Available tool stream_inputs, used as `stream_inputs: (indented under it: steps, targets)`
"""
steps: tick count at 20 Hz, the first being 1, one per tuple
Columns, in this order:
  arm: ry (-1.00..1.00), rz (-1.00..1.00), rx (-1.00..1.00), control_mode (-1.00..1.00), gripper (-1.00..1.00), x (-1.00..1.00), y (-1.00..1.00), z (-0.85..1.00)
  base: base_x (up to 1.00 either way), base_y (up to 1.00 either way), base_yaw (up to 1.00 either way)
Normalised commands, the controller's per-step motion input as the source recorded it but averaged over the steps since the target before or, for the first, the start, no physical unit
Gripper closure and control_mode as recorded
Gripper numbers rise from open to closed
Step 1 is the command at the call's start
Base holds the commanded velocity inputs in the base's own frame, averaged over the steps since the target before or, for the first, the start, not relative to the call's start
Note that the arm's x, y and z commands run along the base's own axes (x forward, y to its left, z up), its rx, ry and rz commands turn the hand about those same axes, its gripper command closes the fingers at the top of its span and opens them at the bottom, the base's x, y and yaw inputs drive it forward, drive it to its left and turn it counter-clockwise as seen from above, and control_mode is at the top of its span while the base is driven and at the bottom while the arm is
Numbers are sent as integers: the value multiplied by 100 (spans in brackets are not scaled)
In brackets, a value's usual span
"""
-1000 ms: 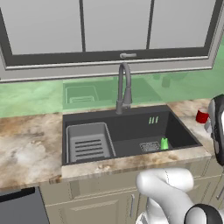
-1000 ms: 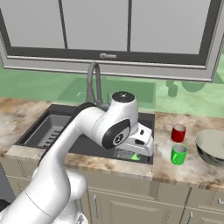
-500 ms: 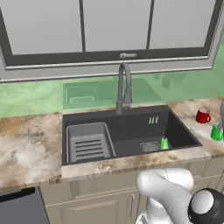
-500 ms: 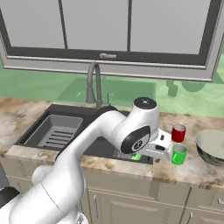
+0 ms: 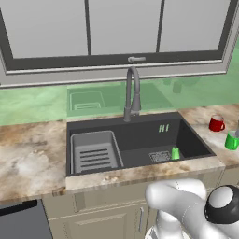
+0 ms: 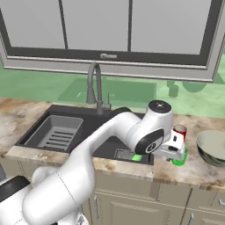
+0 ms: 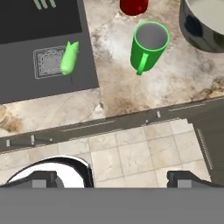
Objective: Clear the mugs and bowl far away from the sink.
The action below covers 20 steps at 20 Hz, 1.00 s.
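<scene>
Sink (image 5: 135, 140) sunk in the marbled counter (image 5: 28, 158), rack insert in its left half, small green object (image 7: 69, 57) by the drain. Bowl (image 6: 213, 147) sits furthest right on the counter, well apart from the basin. Green mug (image 7: 148, 45) stands upright just right of the sink's edge, handle toward the counter front; red mug (image 7: 133, 6) just behind it. Gripper (image 7: 111, 179) hangs above the counter's front edge, jaws spread wide, nothing between them. Likely step: reach for the green mug. Best centre over the cup, straddle the rim clear of the handle, descend straight, avoid nudging the red mug.
</scene>
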Motion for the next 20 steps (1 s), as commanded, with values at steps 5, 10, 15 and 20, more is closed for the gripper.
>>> stream_inputs:
  steps: [5,10,15,20]
  targets:
    - [-5,0,0,-100,-100,30,-26,-10,0,0,0]
    - [-3,0,0,-100,-100,27,-13,-15,0,0,0]
    - [-2,0,0,-100,-100,29,0,-20,0,0,0]
    - [0,0,0,-100,-100,15,0,-26,0,0,0]
